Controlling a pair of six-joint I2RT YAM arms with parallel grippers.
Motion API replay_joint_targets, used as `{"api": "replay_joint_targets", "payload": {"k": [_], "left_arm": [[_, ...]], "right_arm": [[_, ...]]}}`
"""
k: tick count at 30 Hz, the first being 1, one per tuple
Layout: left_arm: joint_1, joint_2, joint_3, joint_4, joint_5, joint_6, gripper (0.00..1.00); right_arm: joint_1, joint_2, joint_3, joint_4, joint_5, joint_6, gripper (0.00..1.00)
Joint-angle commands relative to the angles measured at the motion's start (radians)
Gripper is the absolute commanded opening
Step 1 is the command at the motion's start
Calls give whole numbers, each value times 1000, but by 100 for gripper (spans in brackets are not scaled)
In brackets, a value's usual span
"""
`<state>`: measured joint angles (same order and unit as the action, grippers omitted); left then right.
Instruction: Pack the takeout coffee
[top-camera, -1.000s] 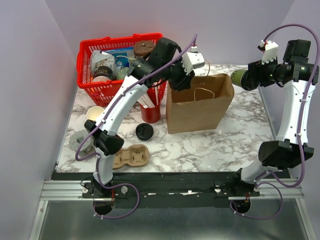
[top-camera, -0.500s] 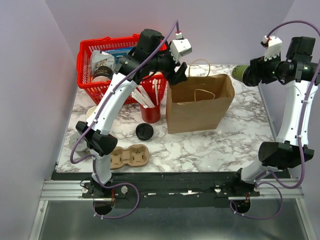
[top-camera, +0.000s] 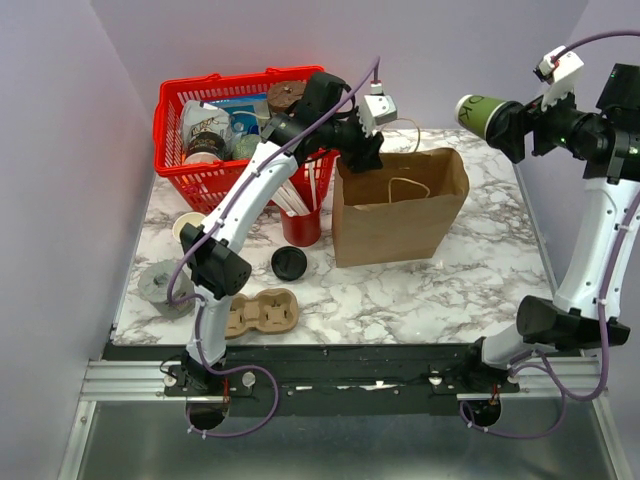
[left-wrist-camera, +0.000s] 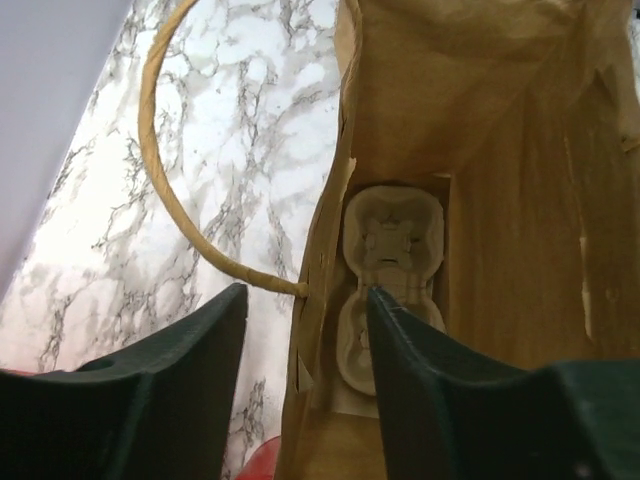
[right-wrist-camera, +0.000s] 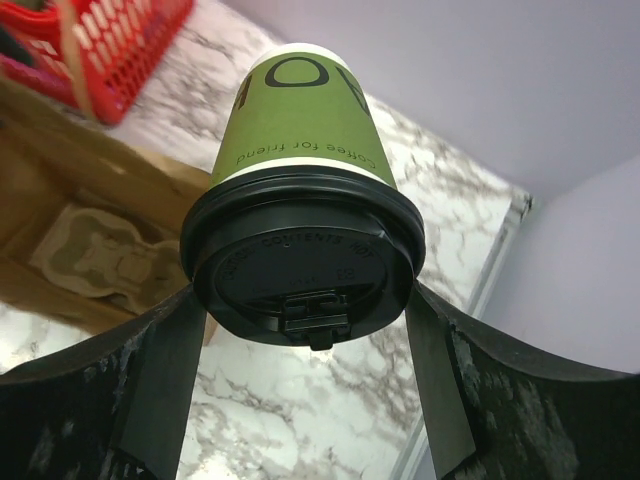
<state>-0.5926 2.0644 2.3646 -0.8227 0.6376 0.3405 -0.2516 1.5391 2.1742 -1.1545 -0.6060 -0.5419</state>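
My right pincer (right-wrist-camera: 305, 295) closed on lidded end of small green paper coffee cup (right-wrist-camera: 300, 120), fingers either side of black round plastic lid (right-wrist-camera: 300, 265). Cup lies sideways, held aloft, base pointing away from pincer, toward 9 o'clock in top view. From there I read cup at 2 o'clock from brown paper bag (top-camera: 400, 215), well apart. My left pincer (left-wrist-camera: 300, 320) spread wide, fingers straddling bag's wall at its rim, beside twisted paper handle (left-wrist-camera: 165, 180). On bag floor lies moulded pulp cup carrier (left-wrist-camera: 390, 290).
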Motion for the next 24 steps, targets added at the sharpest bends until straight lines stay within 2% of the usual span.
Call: {"api": "replay_joint_targets", "payload": {"k": [1, 5, 6, 9, 14, 17, 19, 21, 24], "left_arm": [[-9, 20, 21, 23, 65, 17, 45], [-9, 13, 10, 20, 115, 3, 26], [-10, 5, 9, 19, 131, 0, 14], [-19, -32, -36, 31, 149, 8, 0], [-39, -118, -184, 117, 93, 25, 0], [-53, -154, -234, 151, 31, 83, 0], [-73, -158, -228, 168, -35, 112, 0], [-97, -138, -171, 157, -65, 141, 0], [-124, -124, -149, 155, -136, 279, 0]], "right_arm": [[5, -92, 15, -68, -227, -134, 1], [37, -119, 30, -292, -299, -419, 1], [49, -123, 35, -371, -295, -459, 1], [95, -195, -39, -370, -232, -506, 1], [123, -269, -73, -370, -176, -524, 0], [123, -330, -154, -323, -164, -559, 1], [123, -384, -283, -153, -152, -523, 0], [123, -460, -355, 44, -150, -414, 1], [123, -530, -459, 163, -204, -408, 1]]}}
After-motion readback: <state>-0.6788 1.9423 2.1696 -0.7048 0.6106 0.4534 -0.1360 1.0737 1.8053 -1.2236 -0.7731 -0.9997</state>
